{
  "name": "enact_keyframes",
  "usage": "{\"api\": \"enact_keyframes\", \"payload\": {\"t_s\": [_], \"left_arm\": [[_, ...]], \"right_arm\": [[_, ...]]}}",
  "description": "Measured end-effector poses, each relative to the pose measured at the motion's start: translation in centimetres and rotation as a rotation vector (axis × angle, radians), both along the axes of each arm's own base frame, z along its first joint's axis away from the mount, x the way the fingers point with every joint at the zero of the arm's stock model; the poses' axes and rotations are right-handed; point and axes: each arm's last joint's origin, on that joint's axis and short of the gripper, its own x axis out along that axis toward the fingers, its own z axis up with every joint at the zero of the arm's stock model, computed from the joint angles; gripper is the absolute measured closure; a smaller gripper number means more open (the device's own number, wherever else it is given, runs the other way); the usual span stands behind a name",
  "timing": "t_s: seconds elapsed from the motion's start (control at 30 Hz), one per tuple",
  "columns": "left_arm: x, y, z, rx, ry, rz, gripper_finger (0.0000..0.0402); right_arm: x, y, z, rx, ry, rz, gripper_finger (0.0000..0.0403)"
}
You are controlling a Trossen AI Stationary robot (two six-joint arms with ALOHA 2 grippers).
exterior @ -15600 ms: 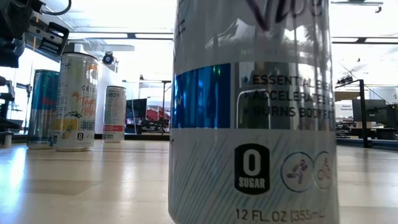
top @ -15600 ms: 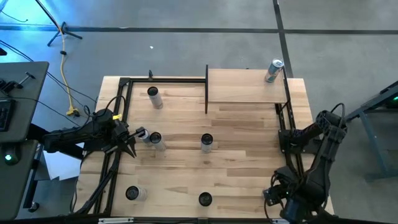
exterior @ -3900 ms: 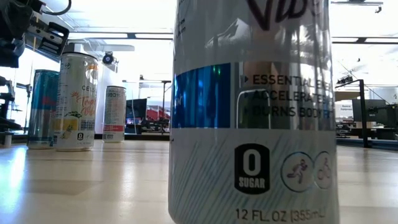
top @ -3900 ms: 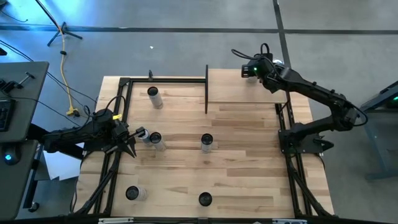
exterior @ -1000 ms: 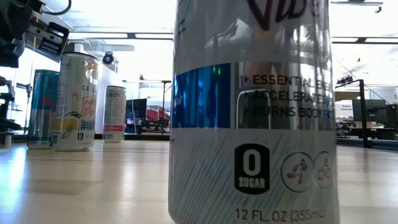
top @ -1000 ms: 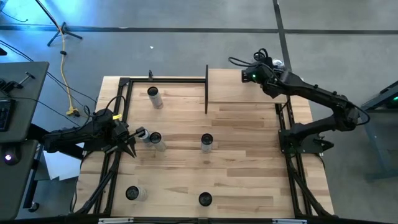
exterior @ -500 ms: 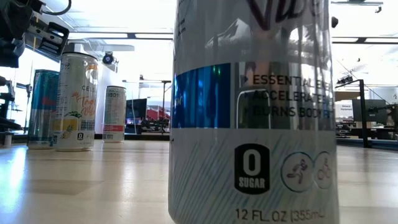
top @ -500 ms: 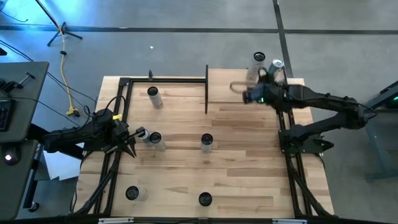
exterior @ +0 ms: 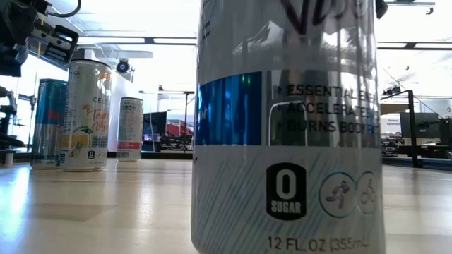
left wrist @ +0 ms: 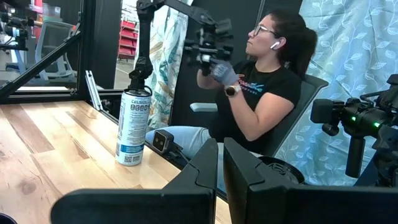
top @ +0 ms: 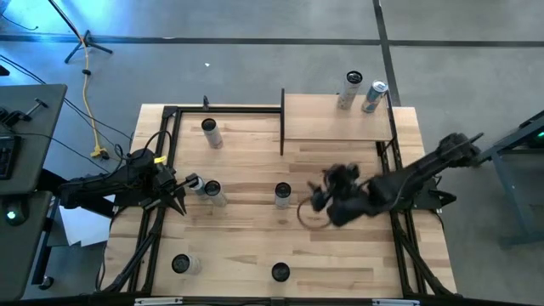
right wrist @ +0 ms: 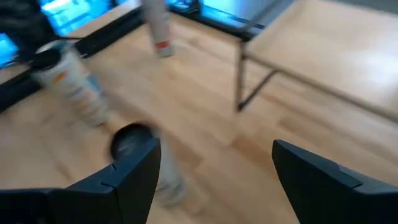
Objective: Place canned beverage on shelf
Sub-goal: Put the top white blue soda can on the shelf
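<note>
1. At the centre of the high frame, the right gripper point(top: 316, 204) hangs over the bare tabletop point(top: 340, 255). It is lower left of the shelf point(top: 331, 123) and well apart from it.
2. Its claw stands open with nothing in it. In the right wrist view the two fingers point(right wrist: 134, 174) are spread wide, with only wood and a blurred can top between them.
3. The next move seems to turn on the middle can point(top: 282, 194). It stands just left of the right gripper in the high frame, near but not touching.
4. That can is upright, its long axis vertical, and its round top and part of its side show from above. A grasp would probably have to close on its sides.
5. The right arm is clearly the nearer one to this can. The left gripper point(top: 174, 191) waits at the left of the frame, claw closed and empty, just beside another can point(top: 211, 191).
6. Count of cans:
   - Eight in all.
   - Two stand upright on the shelf at its upper right end, close together: one point(top: 349, 89) and its neighbour point(top: 374, 96).
   - Six are on the tabletop: the two already named, one more by the left gripper, one at upper left point(top: 210, 132), one at lower left point(top: 183, 264) and one at lower centre point(top: 280, 272).
7. There is one shelf and there are two arms.
8. Judged from this, six cans are not yet shelved, and the middle one looks like the likeliest next pick.
</note>
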Motion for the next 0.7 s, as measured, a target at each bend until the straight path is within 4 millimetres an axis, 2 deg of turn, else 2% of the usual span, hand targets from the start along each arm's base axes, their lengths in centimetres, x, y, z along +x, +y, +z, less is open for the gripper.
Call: {"api": "enact_keyframes", "payload": {"t_s": [0.17,0.47,0.57,0.7], "left_arm": [[0.0,0.0,0.0,0.0,0.0,0.0,0.0398],[0.0,0.0,0.0,0.0,0.0,0.0,0.0398],[0.0,0.0,0.0,0.0,0.0,0.0,0.0398],[0.0,0.0,0.0,0.0,0.0,0.0,0.0398]], "right_arm": [[1.3,2.7,-1.4,0.023,-0.052,0.059,0.011],[3.9,4.9,-3.4,0.143,-0.062,0.121,0.011],[5.6,6.0,-2.9,0.14,-0.047,0.149,0.011],[7.8,7.4,-1.1,0.023,0.054,0.23,0.011]]}}
